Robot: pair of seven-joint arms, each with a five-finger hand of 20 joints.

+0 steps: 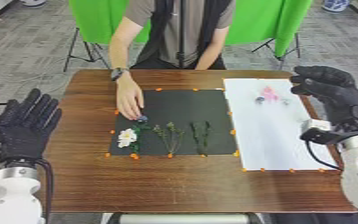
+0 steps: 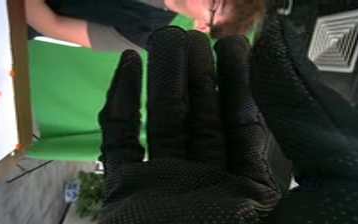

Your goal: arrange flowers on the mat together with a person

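Note:
In the head view my left hand point(image 1: 29, 122) is at the table's left edge, fingers straight. My right hand point(image 1: 328, 92) is over the white sheet's right side, fingers relaxed; the right wrist view has my right hand point(image 2: 189, 125) with extended fingers and nothing held. On the dark mat point(image 1: 180, 102) lie a white flower point(image 1: 127, 137) at the lower left, thin green stems point(image 1: 170, 136) in the middle and another green sprig point(image 1: 200, 135) beside them. A person's hand point(image 1: 129, 100) touches a small bluish flower point(image 1: 142, 119) above the white one.
The white sheet point(image 1: 273, 135) holds a pink flower point(image 1: 268, 93), a small dark bloom point(image 1: 260, 100) and a pale one. Orange markers edge the mat and sheet. The brown table point(image 1: 158, 185) extends toward me; a person sits across it.

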